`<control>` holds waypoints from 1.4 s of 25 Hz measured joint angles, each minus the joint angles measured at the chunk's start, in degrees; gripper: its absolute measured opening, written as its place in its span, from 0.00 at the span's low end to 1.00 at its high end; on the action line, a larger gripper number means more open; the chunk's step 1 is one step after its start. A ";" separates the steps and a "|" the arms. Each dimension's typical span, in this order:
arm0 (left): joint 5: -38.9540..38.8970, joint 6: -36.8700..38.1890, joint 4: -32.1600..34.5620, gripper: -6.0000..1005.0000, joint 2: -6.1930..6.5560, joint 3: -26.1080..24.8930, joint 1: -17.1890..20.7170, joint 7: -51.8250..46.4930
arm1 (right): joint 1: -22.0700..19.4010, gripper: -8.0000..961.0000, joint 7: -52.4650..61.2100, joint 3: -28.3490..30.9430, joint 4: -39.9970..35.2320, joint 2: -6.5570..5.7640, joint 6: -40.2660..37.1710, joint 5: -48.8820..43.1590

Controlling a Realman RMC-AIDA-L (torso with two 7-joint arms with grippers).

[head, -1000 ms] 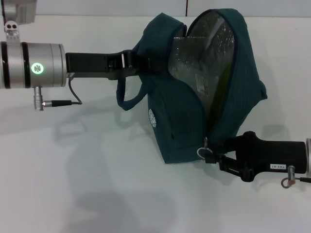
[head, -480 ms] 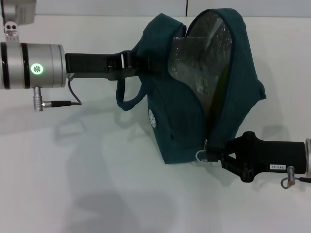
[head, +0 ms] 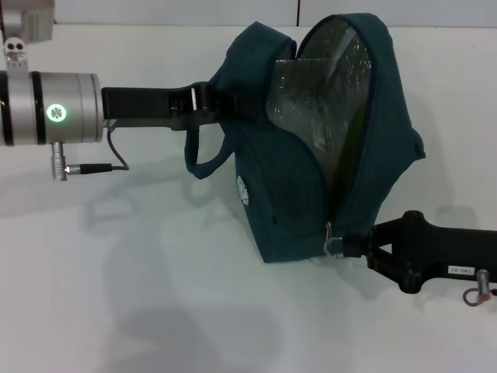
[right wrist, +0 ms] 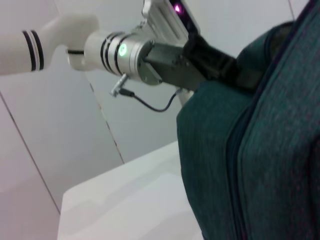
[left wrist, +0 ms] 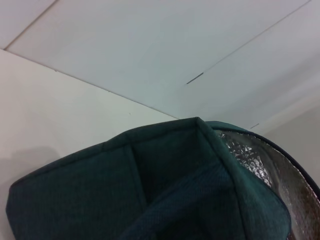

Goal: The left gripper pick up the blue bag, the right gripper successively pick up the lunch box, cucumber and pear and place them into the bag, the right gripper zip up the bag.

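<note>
The blue bag [head: 295,194] stands on the white table [head: 155,295], its flap open and silver foil lining [head: 318,85] showing. My left gripper [head: 206,99] is shut on the bag's upper left edge by the loop handle [head: 203,165]. Low on the bag's right side, my right gripper [head: 345,247] is pinched on the metal ring zip pull [head: 333,243] at the bottom end of the zip. A yellow-green sliver [head: 357,132] shows inside. The lunch box, cucumber and pear are hidden. The left wrist view shows the bag [left wrist: 150,190]; the right wrist view shows the bag [right wrist: 260,150] and the left arm [right wrist: 130,50].
A wall [head: 233,12] runs along the table's far edge behind the bag. The left arm's cable and plug [head: 85,166] hang well above the tabletop at the left.
The right arm has drawn back slightly to the right, its fingers now closed on the zip ring. The bag and left arm have barely moved.
</note>
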 joint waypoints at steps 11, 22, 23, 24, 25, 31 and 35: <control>-0.14 0.24 0.00 0.07 0.00 0.00 0.11 0.00 | -2.88 0.02 -0.54 0.92 -3.25 -0.14 -4.59 3.49; -0.18 0.26 0.00 0.07 0.00 0.10 0.27 0.00 | -2.45 0.02 -3.33 1.26 -3.25 0.35 -7.54 7.89; -0.18 0.26 0.00 0.07 0.00 0.12 0.26 0.00 | -2.34 0.02 -3.48 1.22 -3.25 0.39 -7.56 8.10; -0.18 0.26 0.00 0.07 0.00 0.16 0.23 0.00 | -2.23 0.02 -3.70 1.13 -3.25 0.42 -7.63 8.51; -0.18 0.26 0.00 0.07 0.00 0.22 0.17 0.00 | -2.18 0.02 -3.85 1.07 -3.25 0.44 -7.71 8.78; -0.27 0.26 0.00 0.07 0.01 0.16 0.21 0.00 | -1.79 0.02 -4.99 0.86 -3.14 0.54 -9.09 11.57; -1.28 0.25 -1.69 0.07 0.13 0.09 0.05 0.90 | -1.49 0.01 -5.31 0.94 -3.15 0.55 -9.08 12.31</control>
